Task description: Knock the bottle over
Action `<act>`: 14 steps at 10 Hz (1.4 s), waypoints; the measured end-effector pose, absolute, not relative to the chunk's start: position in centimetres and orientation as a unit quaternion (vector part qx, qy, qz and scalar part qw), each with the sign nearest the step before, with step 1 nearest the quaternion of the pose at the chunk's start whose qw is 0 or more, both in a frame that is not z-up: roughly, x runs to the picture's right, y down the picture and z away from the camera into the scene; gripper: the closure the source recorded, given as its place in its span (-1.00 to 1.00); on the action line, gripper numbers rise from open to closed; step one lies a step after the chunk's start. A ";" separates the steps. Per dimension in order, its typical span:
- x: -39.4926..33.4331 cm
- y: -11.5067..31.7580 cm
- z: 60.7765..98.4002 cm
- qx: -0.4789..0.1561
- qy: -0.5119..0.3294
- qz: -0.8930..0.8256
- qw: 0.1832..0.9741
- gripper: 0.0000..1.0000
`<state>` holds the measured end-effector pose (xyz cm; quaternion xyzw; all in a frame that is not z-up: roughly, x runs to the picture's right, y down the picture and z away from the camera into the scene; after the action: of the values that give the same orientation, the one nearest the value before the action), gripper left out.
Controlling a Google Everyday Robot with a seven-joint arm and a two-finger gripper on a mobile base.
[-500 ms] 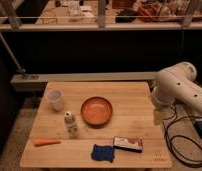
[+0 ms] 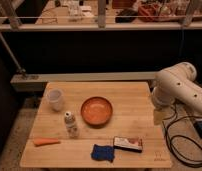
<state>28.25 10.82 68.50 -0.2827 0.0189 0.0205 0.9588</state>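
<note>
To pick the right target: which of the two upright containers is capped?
The small clear-greyish plastic bottle with a white cap, nearer the front edge than the wider, capless translucent white cup. The pincer hangs by the wooden table's right edge.

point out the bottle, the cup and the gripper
bottle (image 2: pixel 71 127): camera view, on its labelled body, below the white cap.
cup (image 2: pixel 55 100): camera view, on its front wall.
gripper (image 2: pixel 158 119): camera view, on its lower end, over the right edge of the table (image 2: pixel 134 102).
</note>
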 end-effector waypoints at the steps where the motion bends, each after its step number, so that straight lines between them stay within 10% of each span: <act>1: 28.3 10.8 68.5 -0.283 0.019 0.021 0.959 -0.60; 14: 23.6 10.3 68.5 -0.275 0.008 -0.006 0.961 -0.60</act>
<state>23.55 10.27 68.54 -0.2750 0.0080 -0.0064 0.9614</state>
